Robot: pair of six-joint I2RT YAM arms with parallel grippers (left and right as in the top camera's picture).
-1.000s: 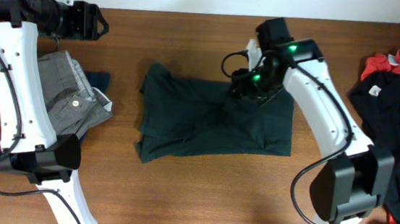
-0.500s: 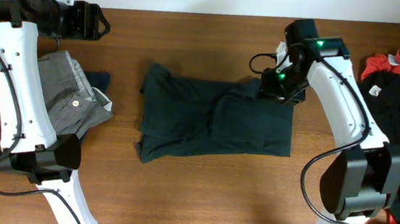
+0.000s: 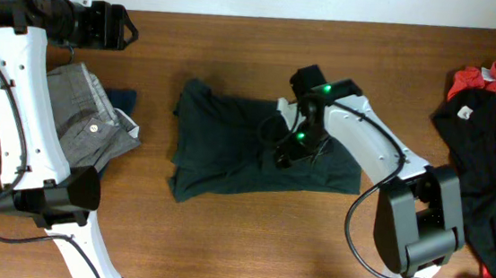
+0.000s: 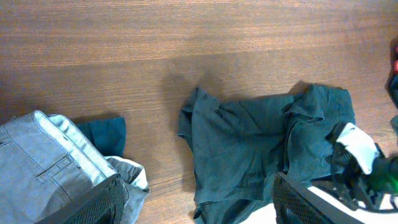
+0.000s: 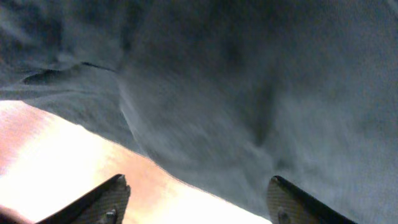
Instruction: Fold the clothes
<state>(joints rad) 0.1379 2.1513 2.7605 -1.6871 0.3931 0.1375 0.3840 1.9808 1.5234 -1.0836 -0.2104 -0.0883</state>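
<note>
The table (image 3: 220,254) carries the dark green shirt (image 3: 220,150) at its middle, lying as a rough rectangle with a rumpled ridge in its right half. Black clothes (image 3: 488,169) are heaped at the right edge and a grey garment (image 3: 87,125) lies at the left. The right pincer (image 5: 202,199) hovers low over the shirt's right-centre, released and empty. The left pincer (image 4: 202,202), also released, hangs over the far left, well apart from the shirt. Closing here could pinch only the loose top layer and pull the fold askew. With nothing pinning the shirt, any tug may drag it whole across the table.
</note>
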